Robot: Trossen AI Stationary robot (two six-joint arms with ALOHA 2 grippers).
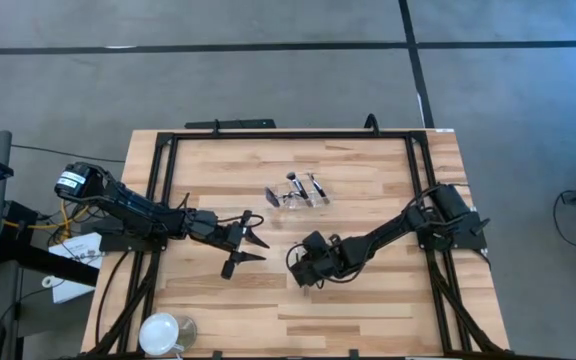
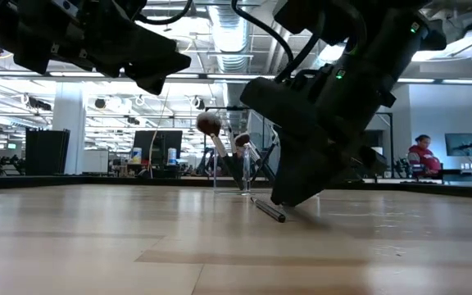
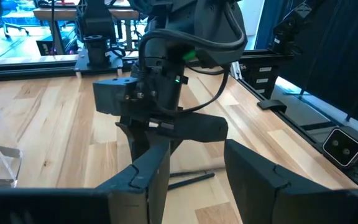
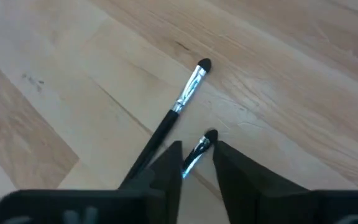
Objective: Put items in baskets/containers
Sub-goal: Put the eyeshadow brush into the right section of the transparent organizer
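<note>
Two slim dark-handled brushes with silver ferrules lie flat on the wooden table under my right gripper (image 4: 197,148). One brush (image 4: 182,102) lies beside the fingers. The other brush (image 4: 199,148) lies between them, its small dark tip pointing out past the fingertips. The gripper slants down to the table near its middle (image 1: 298,270), its fingers narrowly open. The clear tray (image 1: 300,192) stands farther back with several brushes in it, one round-headed brush (image 2: 209,124) leaning up on its wall. My left gripper (image 1: 248,240) hovers open to the left, above the table. My right gripper's fingers (image 4: 169,163) stand on either side of the brush's silver ferrule (image 4: 193,157), coming from above at a slant and lying along the brush. The brush lies flat on the table. A gap shows on one side. Whether the other finger touches it I cannot tell.
A round white dish (image 1: 164,331) sits at the table's near left corner. A black frame (image 1: 268,135) runs around the table's edges. Bare wood lies between the tray and the near edge. A person (image 2: 423,156) sits far off in the room behind.
</note>
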